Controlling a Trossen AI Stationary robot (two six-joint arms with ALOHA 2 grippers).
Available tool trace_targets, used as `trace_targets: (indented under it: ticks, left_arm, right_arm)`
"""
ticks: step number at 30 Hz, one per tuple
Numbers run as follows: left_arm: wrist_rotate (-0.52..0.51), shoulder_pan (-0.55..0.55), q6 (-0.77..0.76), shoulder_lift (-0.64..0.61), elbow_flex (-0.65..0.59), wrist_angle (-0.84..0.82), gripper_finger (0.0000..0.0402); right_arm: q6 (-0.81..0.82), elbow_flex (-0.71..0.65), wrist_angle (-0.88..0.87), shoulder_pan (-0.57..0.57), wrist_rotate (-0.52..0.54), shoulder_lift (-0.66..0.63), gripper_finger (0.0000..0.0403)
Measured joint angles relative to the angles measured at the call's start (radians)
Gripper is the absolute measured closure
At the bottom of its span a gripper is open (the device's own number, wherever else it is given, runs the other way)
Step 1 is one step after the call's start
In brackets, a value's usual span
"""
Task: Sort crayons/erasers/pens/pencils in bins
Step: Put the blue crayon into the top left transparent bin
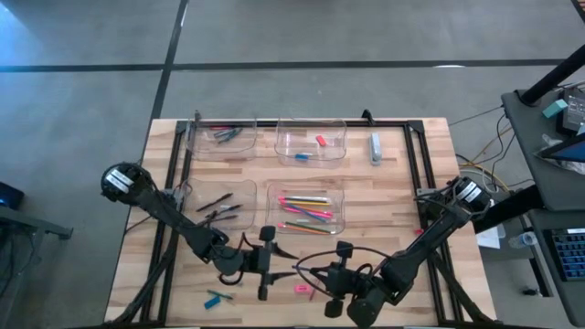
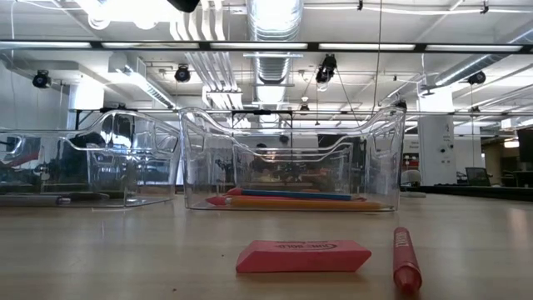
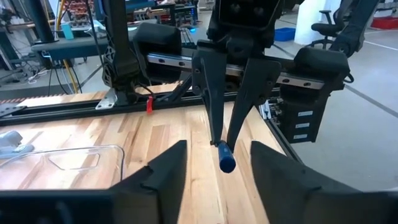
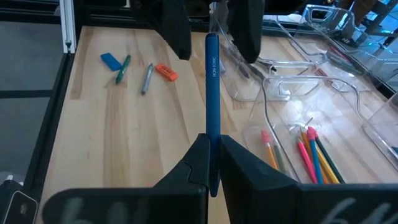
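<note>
A long blue pencil hangs over the table's near middle, held by my shut right gripper. My left gripper faces it, open. Its fingers stand on either side of the pencil's free end, and a gap shows on both sides. Four clear bins stand beyond. The near middle bin holds pencils and the near left bin holds dark pens. The far middle bin holds erasers. The far left bin holds dark sticks. My right gripper pinches the blue pencil's end nearest it between its two fingers. The pencil sticks out past the fingertips, along the fingers' line, toward my left gripper. It is lifted clear of the table and lies close to level.
A pink eraser and a red crayon lie on the wood near the front edge. A blue eraser, a green crayon, a grey stick and an orange piece lie at the near left. A pale oblong item lies far right.
</note>
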Motion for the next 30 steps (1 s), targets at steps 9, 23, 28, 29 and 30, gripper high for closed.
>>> trace_targets:
  ticks: [9,23,28,29,30]
  left_arm:
    - [0.016,0.007,0.003,0.000,0.000,0.000,0.0325]
    - [0.029,0.023,0.013,-0.007,-0.002,-0.019,0.0384]
    - [-0.036,0.025,0.006,-0.082,-0.003,-0.132,0.0384]
    - [-0.055,0.022,0.011,-0.111,-0.003,-0.164,0.0384]
    - [-0.081,0.017,0.014,-0.141,-0.003,-0.206,0.0384]
  right_arm:
    - [0.000,0.000,0.000,0.000,0.000,0.000,0.0390]
    - [-0.001,-0.019,-0.002,0.000,0.008,0.000,0.0270]
    - [-0.001,-0.021,-0.001,0.003,0.008,0.000,0.0196]
    - [-0.001,-0.021,-0.002,0.006,0.008,-0.001,0.0186]
    - [-0.001,-0.021,-0.002,0.007,0.008,-0.003,0.0177]
